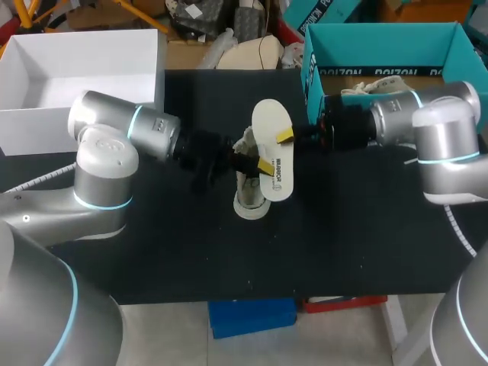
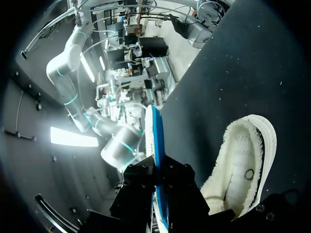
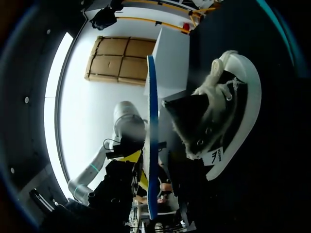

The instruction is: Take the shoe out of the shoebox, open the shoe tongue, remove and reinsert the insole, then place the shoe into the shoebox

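Matte black table

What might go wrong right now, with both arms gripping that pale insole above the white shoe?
The left gripper and the right gripper both seem to pinch the pale oval foam insole. If they pull unevenly, it may bend or slip free. The white laced shoe rests flat on its sole on the black table, apparently held by neither gripper, so a nudge could shift it.
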`<state>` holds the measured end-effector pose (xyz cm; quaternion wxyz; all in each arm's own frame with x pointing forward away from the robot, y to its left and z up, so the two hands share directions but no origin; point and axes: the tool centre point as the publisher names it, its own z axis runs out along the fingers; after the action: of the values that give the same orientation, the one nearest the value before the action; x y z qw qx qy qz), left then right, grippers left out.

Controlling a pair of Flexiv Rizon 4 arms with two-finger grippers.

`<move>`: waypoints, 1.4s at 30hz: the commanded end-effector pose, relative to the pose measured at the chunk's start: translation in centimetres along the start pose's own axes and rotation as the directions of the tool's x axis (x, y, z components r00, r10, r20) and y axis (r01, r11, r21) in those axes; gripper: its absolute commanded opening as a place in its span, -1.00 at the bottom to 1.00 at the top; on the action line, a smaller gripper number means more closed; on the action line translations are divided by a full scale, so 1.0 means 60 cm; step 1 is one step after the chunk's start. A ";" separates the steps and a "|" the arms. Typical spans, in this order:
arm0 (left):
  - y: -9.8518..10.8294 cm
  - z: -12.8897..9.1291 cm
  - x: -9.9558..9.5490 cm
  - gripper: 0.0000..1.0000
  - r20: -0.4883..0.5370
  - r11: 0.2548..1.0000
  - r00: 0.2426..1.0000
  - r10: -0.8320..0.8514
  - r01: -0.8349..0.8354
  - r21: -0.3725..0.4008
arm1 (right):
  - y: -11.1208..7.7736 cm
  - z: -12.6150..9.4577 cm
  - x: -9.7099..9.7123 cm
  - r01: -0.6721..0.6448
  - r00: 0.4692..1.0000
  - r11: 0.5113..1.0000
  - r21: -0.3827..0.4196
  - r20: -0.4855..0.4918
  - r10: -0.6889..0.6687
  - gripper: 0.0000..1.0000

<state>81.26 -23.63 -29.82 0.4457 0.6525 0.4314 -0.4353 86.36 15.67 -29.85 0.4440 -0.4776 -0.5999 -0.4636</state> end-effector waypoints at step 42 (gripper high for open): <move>-0.004 -0.077 -0.055 1.00 -0.878 0.999 0.478 -0.017 -0.032 -0.037 | -0.002 0.001 0.002 0.000 1.000 1.000 -0.014 0.012 0.001 -1.00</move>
<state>81.32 -19.35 -25.94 0.3116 0.7445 0.5482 -0.2193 86.20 15.67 -29.80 0.4375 -0.4826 -0.5991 -0.4656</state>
